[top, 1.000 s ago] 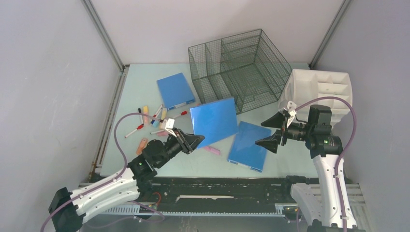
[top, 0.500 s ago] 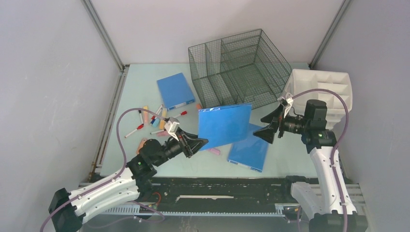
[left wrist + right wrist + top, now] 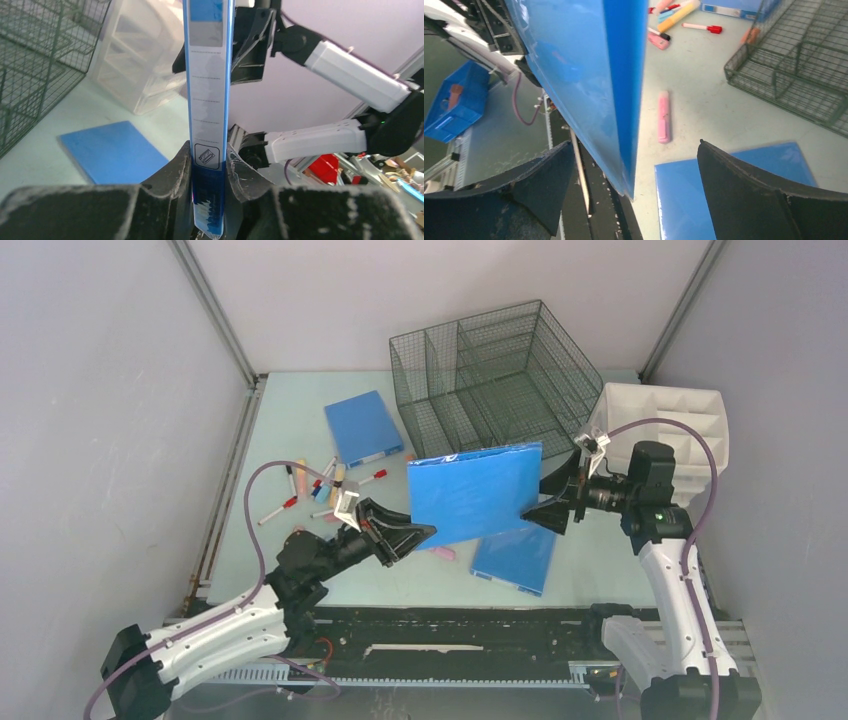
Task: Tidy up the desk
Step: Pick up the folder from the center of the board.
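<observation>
My left gripper (image 3: 412, 534) (image 3: 209, 172) is shut on the lower end of a blue folder (image 3: 475, 490) (image 3: 208, 95) and holds it up on edge above the mint-green desk (image 3: 290, 420). The folder's far corner (image 3: 594, 75) reaches in between the wide-apart fingers of my right gripper (image 3: 548, 503) (image 3: 634, 170), which is open; whether either finger touches it I cannot tell. A second blue folder (image 3: 515, 556) (image 3: 724, 195) (image 3: 112, 157) lies flat on the desk below it. A third one (image 3: 363, 427) lies at the back left.
A green wire organizer (image 3: 495, 380) stands at the back. A white compartment tray (image 3: 670, 425) sits at the right. Several markers and highlighters (image 3: 318, 485) are scattered at the left. One pink highlighter (image 3: 664, 116) (image 3: 438, 552) lies near the flat folder.
The left gripper has lifted the folder and swung it to the right, toward the right gripper. The right gripper hardly moved while the folder's corner came between its open fingers.
</observation>
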`<control>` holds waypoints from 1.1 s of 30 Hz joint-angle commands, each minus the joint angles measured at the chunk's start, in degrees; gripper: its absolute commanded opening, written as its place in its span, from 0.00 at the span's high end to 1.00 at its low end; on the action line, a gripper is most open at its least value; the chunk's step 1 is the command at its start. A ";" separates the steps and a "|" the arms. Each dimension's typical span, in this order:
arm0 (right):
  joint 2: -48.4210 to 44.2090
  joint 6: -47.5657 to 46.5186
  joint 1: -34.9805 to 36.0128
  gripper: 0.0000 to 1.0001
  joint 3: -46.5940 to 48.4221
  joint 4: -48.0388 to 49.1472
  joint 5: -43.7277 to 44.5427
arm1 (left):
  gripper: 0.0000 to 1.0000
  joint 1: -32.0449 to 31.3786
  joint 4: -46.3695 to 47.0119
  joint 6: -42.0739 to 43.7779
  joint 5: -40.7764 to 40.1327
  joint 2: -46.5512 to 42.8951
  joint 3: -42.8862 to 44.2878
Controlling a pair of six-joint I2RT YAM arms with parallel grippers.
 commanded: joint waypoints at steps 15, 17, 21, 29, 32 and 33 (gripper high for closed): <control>-1.99 5.75 1.24 0.34 -0.95 6.52 -14.01 | 1.00 -0.22 13.99 -4.26 4.80 5.06 -0.47; -2.20 5.95 1.29 0.61 -0.95 6.56 -14.21 | 1.00 -0.27 14.11 -4.16 4.81 5.44 -0.43; -2.42 6.46 1.27 0.99 -0.95 7.79 -15.01 | 1.00 -0.22 14.13 -4.11 4.38 5.91 -0.47; -3.15 6.11 0.95 1.00 -0.95 8.51 -20.52 | 0.67 -0.04 8.43 -2.00 1.46 3.84 -0.14; -3.34 6.09 0.41 1.00 -0.95 8.49 -20.73 | 0.49 0.55 4.01 -0.31 0.23 1.41 0.40; -3.48 6.10 0.11 1.00 -0.95 8.41 -20.39 | 0.43 0.81 2.53 0.16 -0.13 0.61 0.58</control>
